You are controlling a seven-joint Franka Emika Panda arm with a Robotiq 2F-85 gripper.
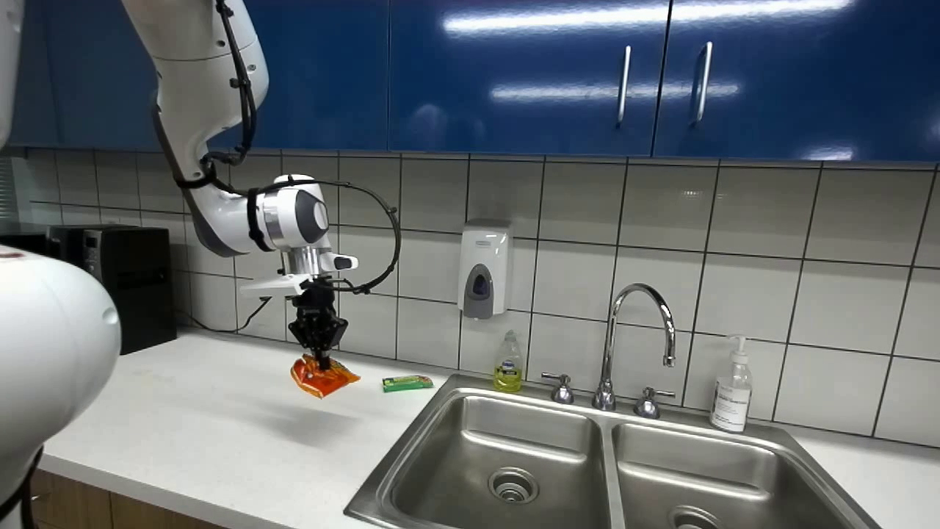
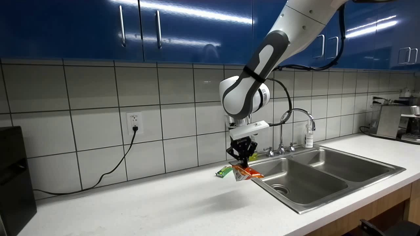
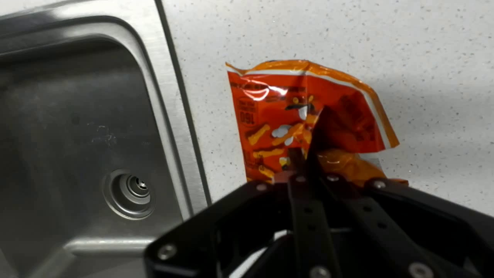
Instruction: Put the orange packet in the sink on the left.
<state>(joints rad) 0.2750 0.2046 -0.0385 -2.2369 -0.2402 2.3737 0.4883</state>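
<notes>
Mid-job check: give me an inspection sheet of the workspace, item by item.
Surface: white counter, finely speckled in the wrist view.
Job's things: orange packet held above the counter, not yet in the left sink basin.
Clutter: green pack lying on the counter.
Gripper: points down, pinches the packet.
Cables: black cable loops out from the arm; cord plugged into the wall outlet.
Surroundings: faucet, yellow-liquid bottle, pump bottle, wall dispenser, blue cabinets above.

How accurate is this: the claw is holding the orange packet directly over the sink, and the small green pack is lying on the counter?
Not quite: the orange packet isn't over the sink but over the counter beside it, as the wrist view shows. The rest is right: the claw is holding the packet, and the small green pack is lying on the counter.
</notes>
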